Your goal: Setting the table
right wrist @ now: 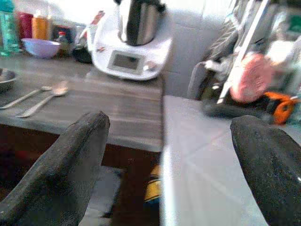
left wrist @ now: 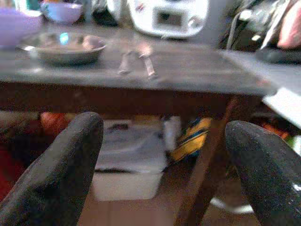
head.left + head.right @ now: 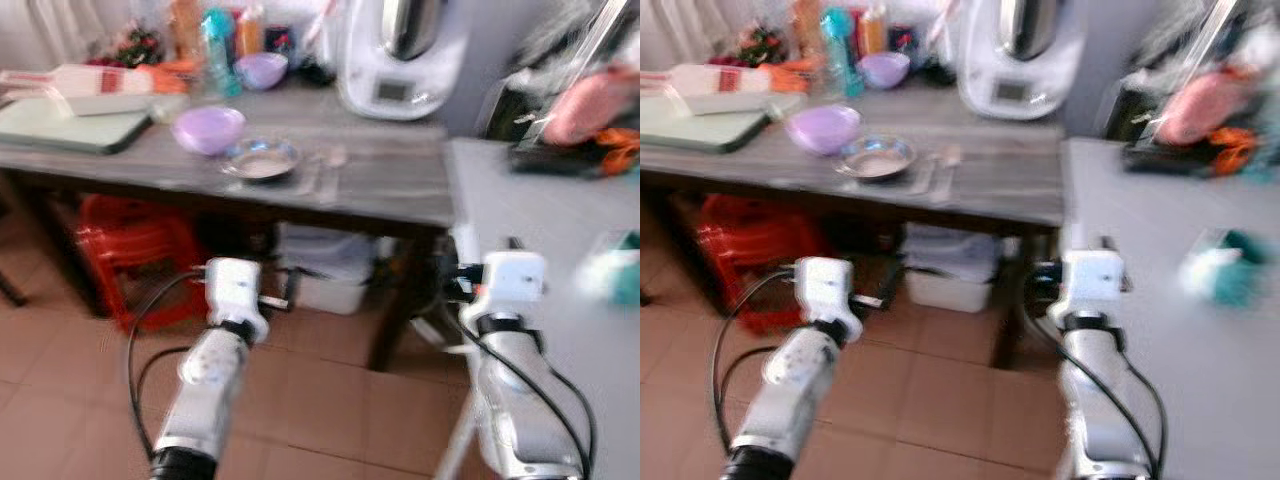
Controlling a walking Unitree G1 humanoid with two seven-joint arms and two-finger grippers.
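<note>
Head views are blurred. A grey wooden bench [image 3: 400,185] stands ahead of the robot, with a second, paler bench [image 3: 530,230] butting against it on the robot's right.

On the wooden bench: a shallow metal dish [image 3: 261,158] near the front edge, a lilac bowl [image 3: 208,129] just beside it on the robot's left, and two spoons [image 1: 40,98] lying side by side just to the right of the dish. Behind them stand a second lilac bowl [image 3: 261,70], several bottles [image 3: 215,45] and a white kitchen machine [image 3: 400,60] with a steel jug. A green tray [image 3: 65,128] lies at the far left end.

Under the bench: a red plastic stool [image 3: 130,255] and a white box [image 3: 330,275] on the tiled floor.

Left gripper [image 2: 164,165]: held low in front of the bench edge, below the dish, fingers [image 2: 61,174] spread wide, holding nothing.

Right gripper [image 1: 171,165]: well above bench height near the corner where the two benches meet, fingers [image 1: 66,174] likewise wide apart, holding nothing.
</note>
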